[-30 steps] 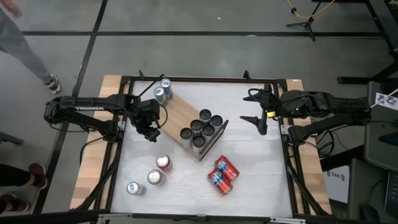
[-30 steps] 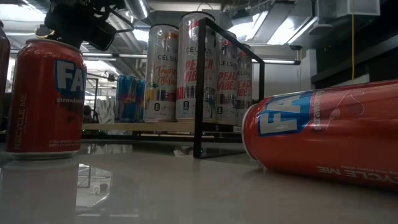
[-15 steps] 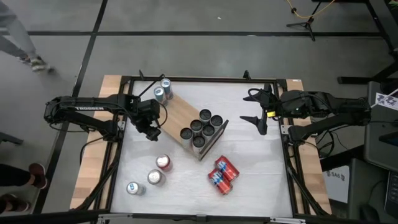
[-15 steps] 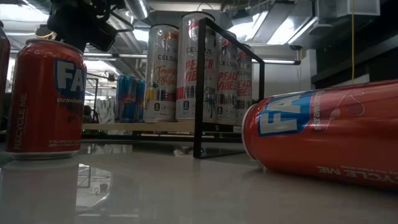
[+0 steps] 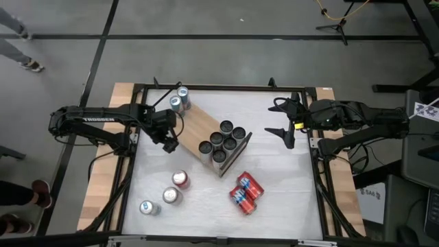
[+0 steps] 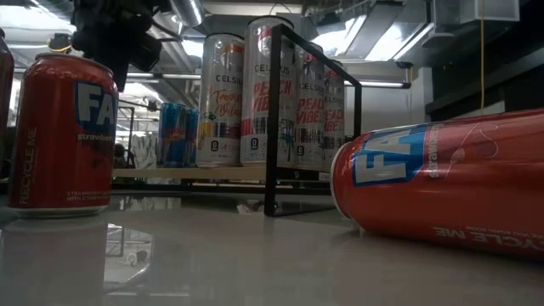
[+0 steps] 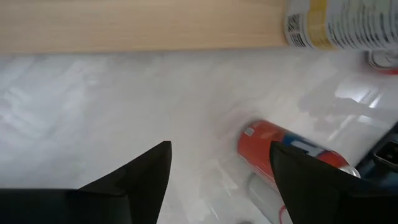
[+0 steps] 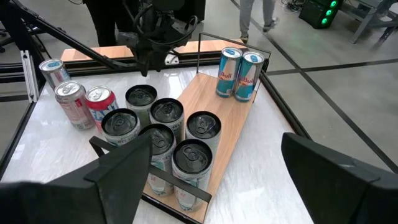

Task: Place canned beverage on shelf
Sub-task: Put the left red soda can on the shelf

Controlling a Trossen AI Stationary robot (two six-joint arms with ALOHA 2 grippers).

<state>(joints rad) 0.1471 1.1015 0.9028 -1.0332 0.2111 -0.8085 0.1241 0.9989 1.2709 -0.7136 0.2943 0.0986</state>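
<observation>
The shelf, a light-wood board on a black wire frame, lies slantwise across the table. Two blue cans stand at its far left end and several tall dark-topped cans at its near right end. A red can stands upright on the table with two silver cans near it. My left gripper hangs open beside the shelf's left edge, pointing steeply down at bare table, the red can beyond its fingers. My right gripper waits open, raised, at the right.
Two red cans lie on their sides near the table's front right; in the low view one fills the right foreground. The black table frame runs behind the left arm. A person's legs show beyond the table's far left corner.
My left gripper has turned a little at the wrist, its fingers swinging toward the shelf's edge, without shifting place. The cans and shelf have kept still. The person beyond the far left corner has walked farther off.
</observation>
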